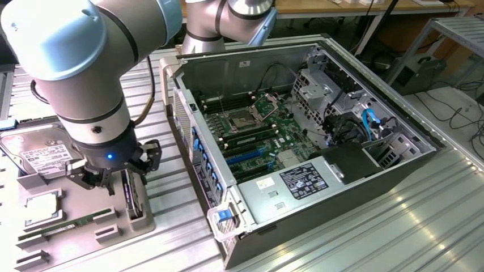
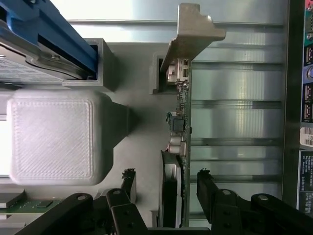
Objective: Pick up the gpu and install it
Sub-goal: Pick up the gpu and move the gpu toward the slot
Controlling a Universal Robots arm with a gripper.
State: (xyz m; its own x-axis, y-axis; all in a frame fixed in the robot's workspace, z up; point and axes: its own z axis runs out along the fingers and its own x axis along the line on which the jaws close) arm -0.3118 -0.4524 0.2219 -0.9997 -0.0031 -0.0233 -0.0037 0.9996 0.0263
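The gpu [image 1: 135, 197] stands on edge in a slot of the grey parts holder [image 1: 79, 243] at the exterior view's left. It is a thin dark card. In the wrist view the gpu [image 2: 179, 122] shows edge-on, with its silver bracket [image 2: 193, 34] at one end and a green board edge. My gripper [image 1: 124, 175] hangs right over it, open. Its two black fingertips [image 2: 128, 183] straddle the card's near end without touching it, so the gripper [image 2: 166, 193] holds nothing.
The open computer case [image 1: 340, 79] lies beside the holder, with the motherboard [image 1: 257, 133] and blue card slots [image 1: 246, 156] exposed. The holder also carries a hard drive [image 1: 42, 153], a processor [image 1: 42, 207] and a RAM stick [image 1: 72, 224]. A grey block [image 2: 54, 137] rises beside the card.
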